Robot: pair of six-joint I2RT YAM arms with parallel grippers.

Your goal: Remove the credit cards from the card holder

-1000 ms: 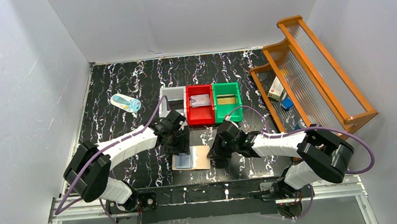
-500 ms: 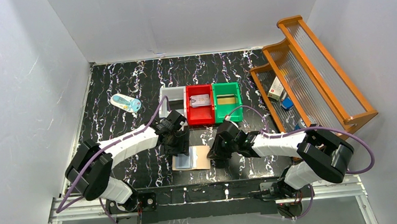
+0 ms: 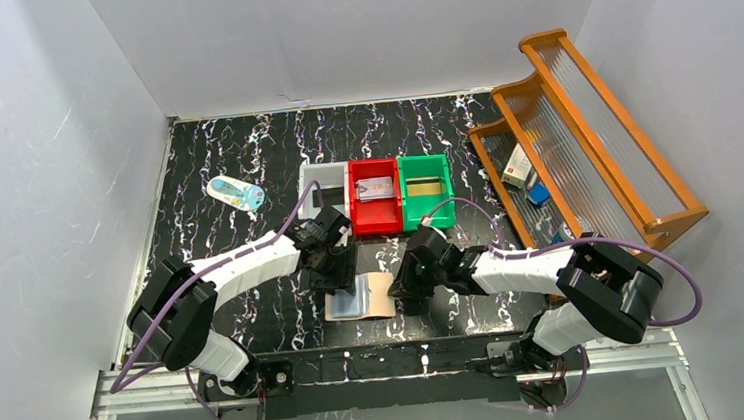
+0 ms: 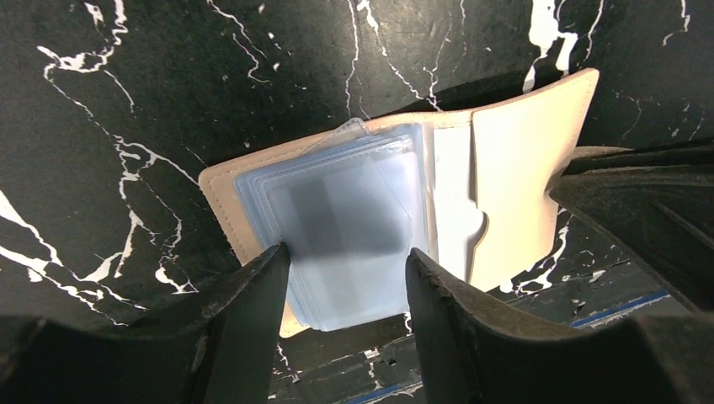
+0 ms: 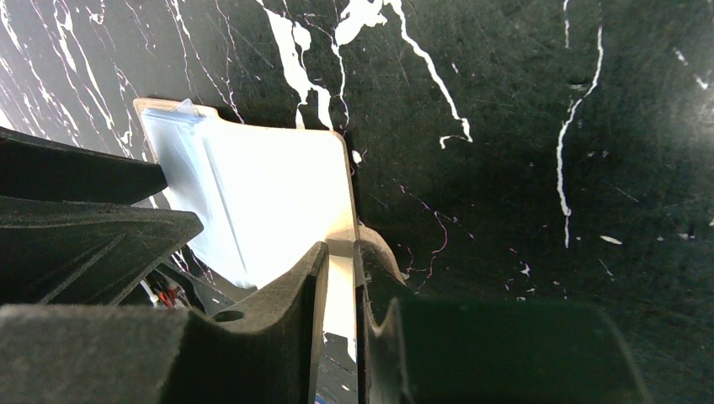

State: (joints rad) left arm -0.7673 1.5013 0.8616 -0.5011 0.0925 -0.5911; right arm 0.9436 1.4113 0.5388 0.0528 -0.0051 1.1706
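Two hands meet over the card holder (image 3: 375, 298), which lies open on the tabletop (image 3: 422, 126) just ahead of the arm bases in the top view. The left hand (image 3: 338, 276) hangs over its left half and the right hand (image 3: 405, 293) is at its right edge. What looks like a silvery card (image 3: 374, 190) lies in the red bin (image 3: 377, 228).

From the left wrist, the left hand is released, its fingers (image 4: 244, 320) straddling the pale blue sleeves (image 4: 278, 194) and gripping nothing. A grey shadow or reflection shows on them, blurred. To do this step well, the hand should close on one card's edge and draw it out along its sleeve, not drag the whole stack.

From the right wrist, the right hand looks clenched on the beige flap (image 5: 278, 194), pinning the holder down; that hold should stay firm. How many cards are inside is hidden.
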